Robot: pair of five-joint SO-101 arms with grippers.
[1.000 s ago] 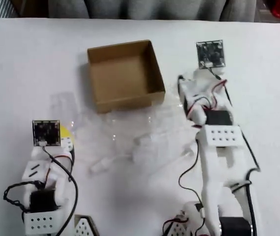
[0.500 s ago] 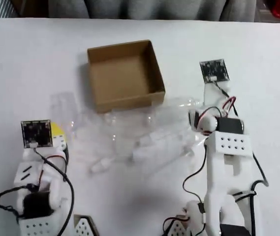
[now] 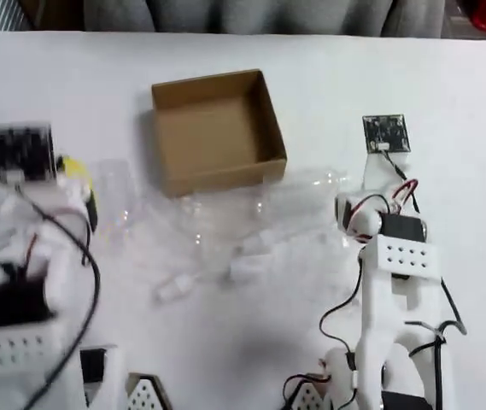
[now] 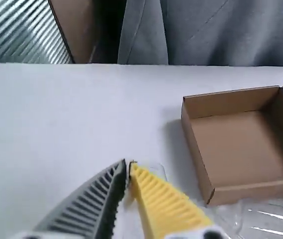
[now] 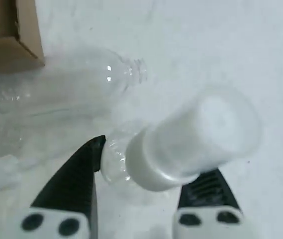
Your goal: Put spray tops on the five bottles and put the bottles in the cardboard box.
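Your right gripper has its jaws spread around a white spray top and pinches it, at 4 o'clock of the box. Your left gripper has its jaws pressed together, at the box's 9 o'clock. Clear bottles lie on their sides at its 6 o'clock.

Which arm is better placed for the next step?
Probably right: the right gripper holds a white spray top with a clear cap beside an open-necked clear plastic bottle. The left gripper is shut and empty over the white table.
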